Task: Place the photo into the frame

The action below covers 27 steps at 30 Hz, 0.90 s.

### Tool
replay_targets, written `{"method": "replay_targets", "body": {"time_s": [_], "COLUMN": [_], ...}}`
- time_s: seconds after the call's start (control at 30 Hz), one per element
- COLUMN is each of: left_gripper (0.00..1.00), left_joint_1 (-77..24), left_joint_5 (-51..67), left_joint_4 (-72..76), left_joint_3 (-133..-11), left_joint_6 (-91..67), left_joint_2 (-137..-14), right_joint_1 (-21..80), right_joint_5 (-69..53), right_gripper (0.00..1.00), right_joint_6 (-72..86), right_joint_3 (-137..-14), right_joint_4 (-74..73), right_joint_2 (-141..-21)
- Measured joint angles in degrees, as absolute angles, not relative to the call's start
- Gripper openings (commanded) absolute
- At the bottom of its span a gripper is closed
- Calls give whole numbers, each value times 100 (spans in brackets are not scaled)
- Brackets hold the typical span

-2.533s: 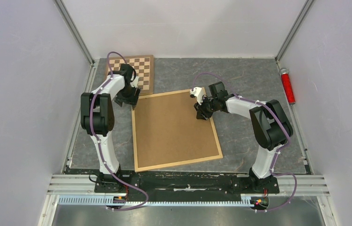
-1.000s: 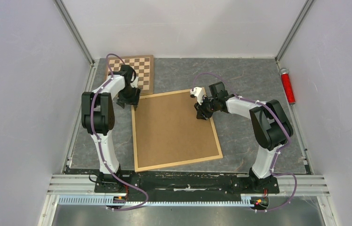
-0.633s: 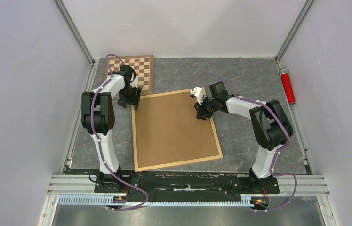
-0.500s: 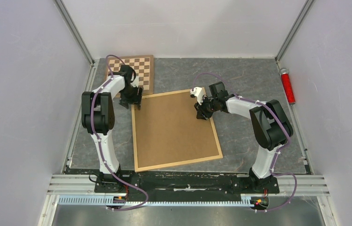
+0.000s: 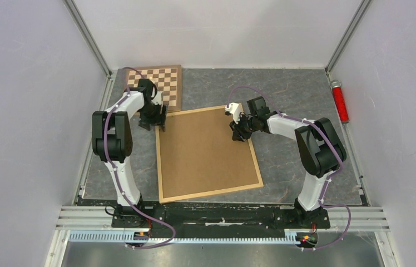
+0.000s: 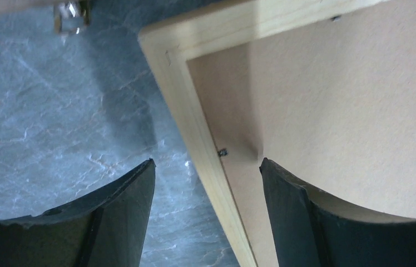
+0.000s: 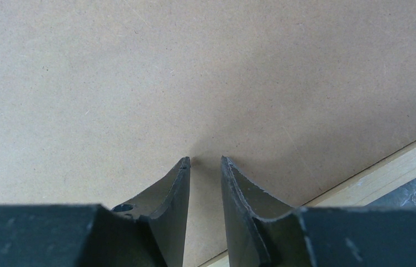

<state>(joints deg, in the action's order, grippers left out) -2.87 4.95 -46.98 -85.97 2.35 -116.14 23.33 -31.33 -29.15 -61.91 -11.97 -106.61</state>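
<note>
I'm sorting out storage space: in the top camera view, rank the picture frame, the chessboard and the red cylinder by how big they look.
1. the frame, clearly the largest
2. the chessboard, though the left arm hides part of it
3. the red cylinder by the right wall, the smallest

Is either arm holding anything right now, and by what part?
Nothing is held. The left gripper stands open astride the frame; the right gripper, slightly open, is empty over the backing board.
</note>
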Motion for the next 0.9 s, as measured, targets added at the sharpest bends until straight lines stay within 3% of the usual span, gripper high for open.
{"method": "replay_targets", "body": {"time_s": [0.5, 0.9], "left_gripper": [81, 77], "left_joint_1": [-163, -163], "left_joint_5": [947, 958], "left_joint_4": [-5387, -5332], "left_joint_3": [-7247, -6178], "left_joint_6": [1267, 1439], "left_joint_2": [-9679, -9295], "right_joint_1": [2329, 2329], "right_joint_5": [-3133, -3131], "right_gripper": [29, 30], "right_joint_6": [-2915, -2897], "right_joint_3": [-6191, -6204], "right_joint_4": [-1197, -1208], "right_joint_2": [-10663, -10667]}}
